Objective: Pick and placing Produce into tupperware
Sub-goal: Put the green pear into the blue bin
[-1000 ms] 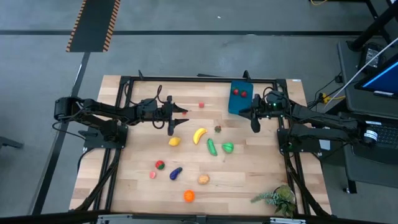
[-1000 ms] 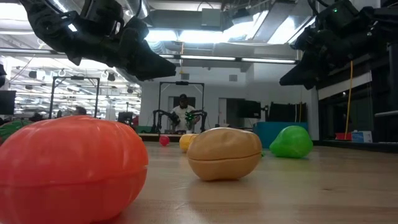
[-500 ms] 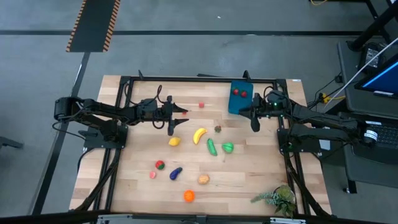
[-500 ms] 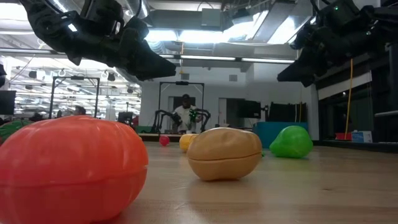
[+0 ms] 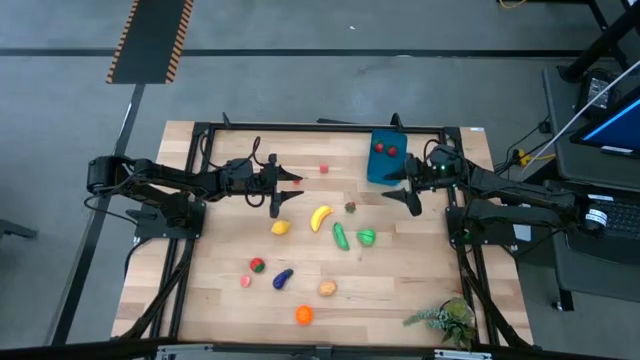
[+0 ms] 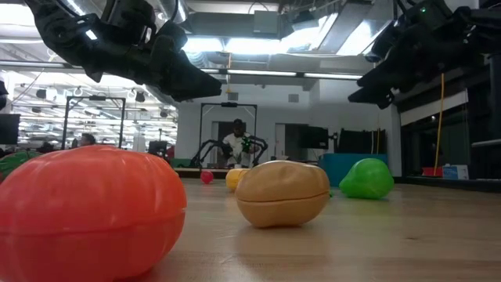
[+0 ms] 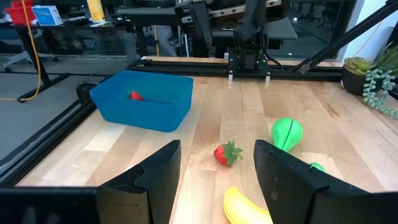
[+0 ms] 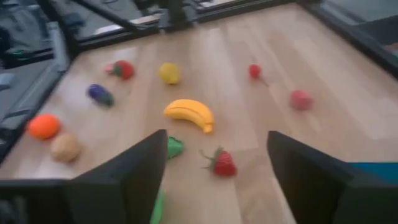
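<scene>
The blue tupperware (image 5: 385, 157) stands at the table's far right with two red pieces (image 5: 386, 149) inside. My right gripper (image 5: 398, 190) hovers open just beside its near side, holding nothing. My left gripper (image 5: 283, 184) hovers open over the far left of the table, also with nothing in it. Produce lies loose on the wood: a banana (image 5: 320, 217), a strawberry (image 7: 227, 154), a cucumber (image 5: 340, 236), a green piece (image 5: 367, 237), a lemon (image 5: 281, 227), an eggplant (image 5: 284, 279), a potato (image 6: 282, 192) and an orange (image 6: 86, 211).
A leafy plant sprig (image 5: 445, 320) lies at the near right corner. A black frame (image 5: 320, 127) runs round the table's far edge and sides. A small pink piece (image 5: 324, 169) sits between the two grippers. Bare wood lies at the near left.
My right gripper has opened its fingers while staying beside the tupperware. The produce and the tupperware lie where they were.
</scene>
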